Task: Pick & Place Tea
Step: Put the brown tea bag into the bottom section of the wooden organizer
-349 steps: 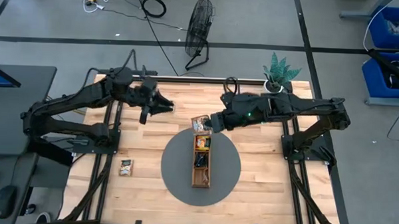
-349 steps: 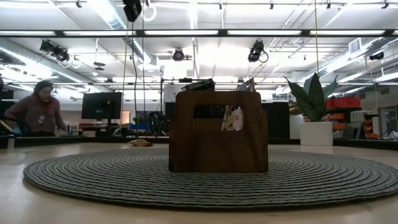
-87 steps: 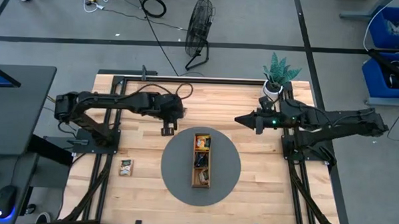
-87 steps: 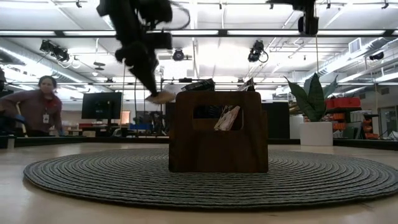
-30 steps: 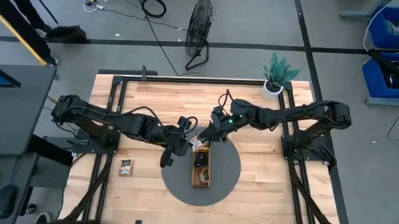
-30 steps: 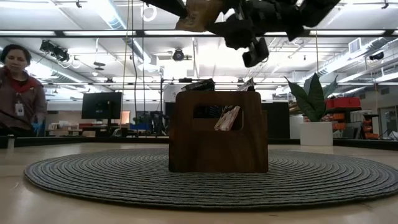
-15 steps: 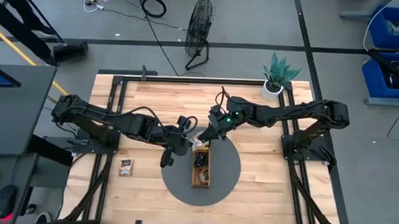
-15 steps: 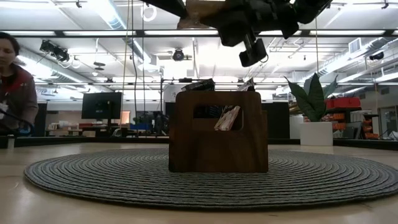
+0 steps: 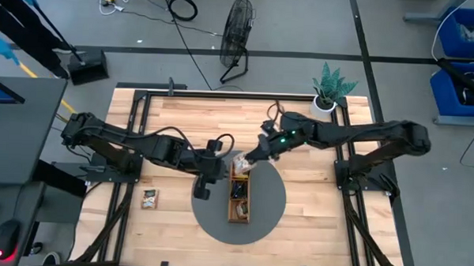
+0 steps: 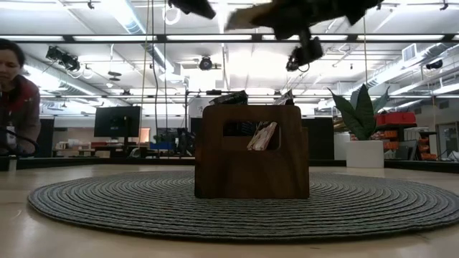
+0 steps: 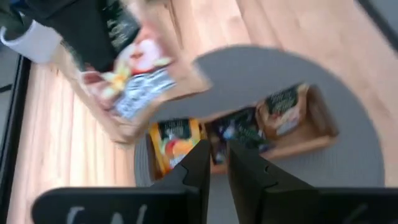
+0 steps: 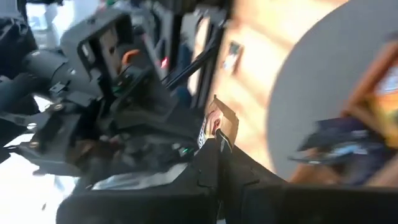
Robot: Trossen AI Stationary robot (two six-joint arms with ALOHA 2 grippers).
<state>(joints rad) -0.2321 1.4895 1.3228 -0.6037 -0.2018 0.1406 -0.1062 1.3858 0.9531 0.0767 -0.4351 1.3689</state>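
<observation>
Over the table (image 9: pixel 166 123), above the round grey mat (image 9: pixel 210 215) and the far end of the wooden tray (image 9: pixel 230 204), a hand-off looks to have just been done; a second ago the tea sachet (image 9: pixel 239 163) was pinched by the left gripper (image 9: pixel 214 168), and now it's clamped in the right gripper (image 9: pixel 249 156), fully closed on it; the left one has been cracked to a narrow gap with nothing in it. So the drop into the tray is probably what's left. Both arms are stretched inward, tips nearly met just over the tray's end; the sachet is held in the air, not yet in a compartment. Another sachet (image 9: pixel 148 198) is left lying near the table's left edge.
</observation>
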